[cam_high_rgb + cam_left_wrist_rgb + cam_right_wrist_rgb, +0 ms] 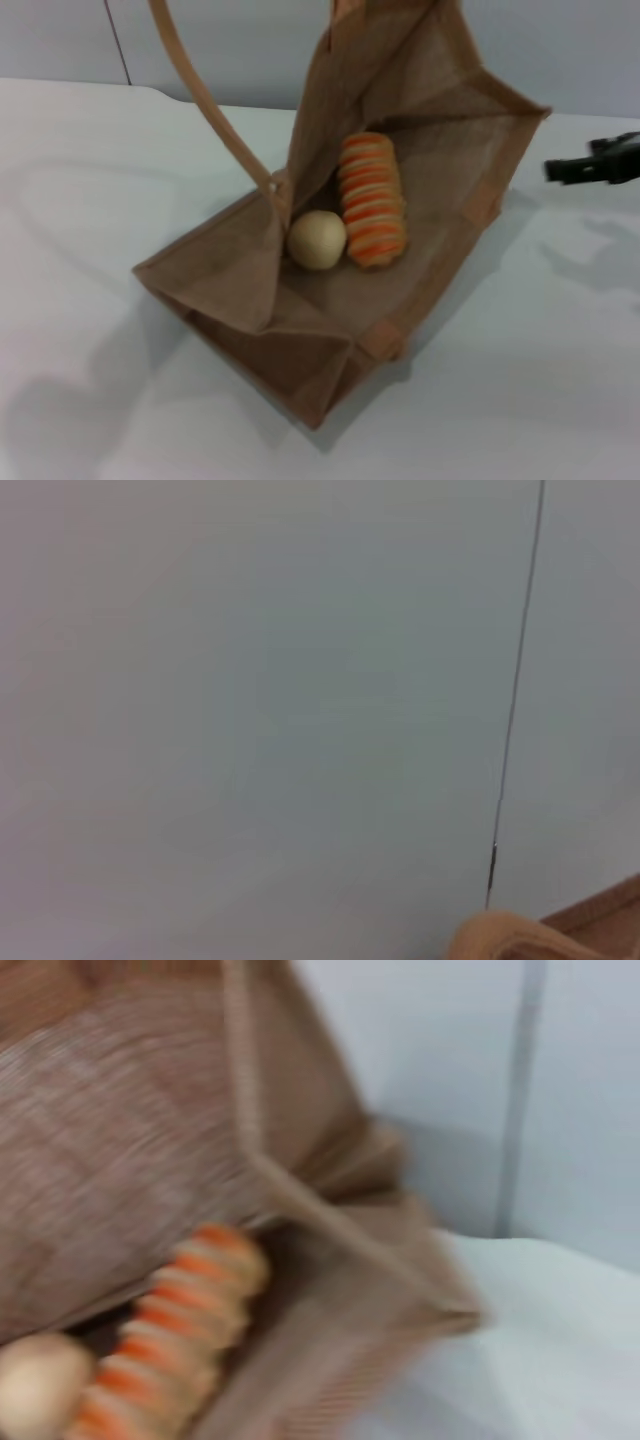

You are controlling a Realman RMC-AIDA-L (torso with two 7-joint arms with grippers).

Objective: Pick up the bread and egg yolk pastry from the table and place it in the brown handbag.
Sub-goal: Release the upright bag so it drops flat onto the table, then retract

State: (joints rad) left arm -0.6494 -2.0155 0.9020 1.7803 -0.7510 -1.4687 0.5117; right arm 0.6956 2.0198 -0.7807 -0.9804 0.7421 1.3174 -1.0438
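Bare test room: white table (pixel 90 250), pale wall panels (pixel 250 700)

A coarse, matt woven cloth like jute is seen in the brown handbag (pixel 330 330), with smoother, lighter strap material in its handle (pixel 205 100). Inside the handbag, a smooth, matt, dough-like skin is shown by the egg yolk pastry (pixel 317 240), and beside it a ridged, segmented, slightly glazed crust by the bread (pixel 372 198). Under the handbag, a smooth white table (pixel 90 230) with a faint sheen is presented.
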